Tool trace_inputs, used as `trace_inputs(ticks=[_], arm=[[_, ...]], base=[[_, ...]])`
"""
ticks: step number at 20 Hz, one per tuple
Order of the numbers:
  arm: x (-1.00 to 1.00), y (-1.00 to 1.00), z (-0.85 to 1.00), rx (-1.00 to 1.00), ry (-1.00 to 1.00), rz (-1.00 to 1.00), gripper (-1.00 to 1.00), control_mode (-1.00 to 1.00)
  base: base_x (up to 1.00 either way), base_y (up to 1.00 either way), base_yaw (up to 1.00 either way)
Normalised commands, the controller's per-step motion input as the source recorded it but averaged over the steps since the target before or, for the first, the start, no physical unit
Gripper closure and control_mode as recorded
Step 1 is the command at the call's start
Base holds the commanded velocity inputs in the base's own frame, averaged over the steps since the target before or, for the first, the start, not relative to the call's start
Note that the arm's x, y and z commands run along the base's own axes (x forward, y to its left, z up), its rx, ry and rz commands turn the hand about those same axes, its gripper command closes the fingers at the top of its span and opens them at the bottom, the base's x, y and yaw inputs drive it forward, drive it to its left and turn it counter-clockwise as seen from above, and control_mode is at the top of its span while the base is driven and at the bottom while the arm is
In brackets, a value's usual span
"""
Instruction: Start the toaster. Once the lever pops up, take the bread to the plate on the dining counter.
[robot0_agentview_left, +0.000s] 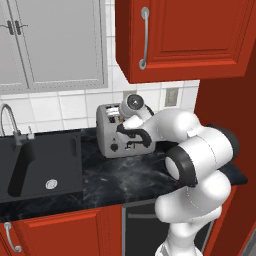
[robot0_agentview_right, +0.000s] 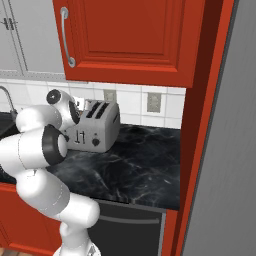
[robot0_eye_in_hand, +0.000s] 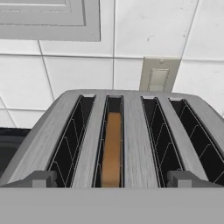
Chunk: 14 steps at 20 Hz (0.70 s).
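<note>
The silver-grey toaster (robot0_agentview_left: 114, 134) (robot0_agentview_right: 97, 130) stands on the black worktop against the tiled wall. In the hand view I look down on its top (robot0_eye_in_hand: 131, 140) with its several slots. The brown bread (robot0_eye_in_hand: 113, 148) sits low in the second slot from the left. My gripper (robot0_eye_in_hand: 111, 183) hangs over the toaster's front edge, open, with one fingertip (robot0_eye_in_hand: 40, 179) at each side and nothing between them. In both base views the white arm bends in front of the toaster and hides part of its front. The plate and the dining counter are out of view.
A black sink (robot0_agentview_left: 42, 165) with a curved tap (robot0_agentview_left: 9, 120) lies left of the toaster. A red wall cabinet (robot0_agentview_left: 185, 40) hangs above it. A tall red panel (robot0_agentview_right: 200, 130) closes the worktop (robot0_agentview_right: 135, 160) on the right. A wall socket (robot0_eye_in_hand: 158, 75) sits behind the toaster.
</note>
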Motion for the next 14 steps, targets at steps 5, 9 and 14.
trace_inputs(ticks=[5, 9, 14], arm=[[0.00, 0.00, 0.00, 0.00, 0.00, 0.00, -1.00, -1.00], [0.00, 0.00, 0.00, 0.00, 0.00, 0.00, -1.00, -1.00], [0.00, 0.00, 0.00, 0.00, 0.00, 0.00, -1.00, -1.00]], base=[[0.00, 0.00, 0.00], [0.00, 0.00, 0.00], [0.00, 0.00, 0.00]])
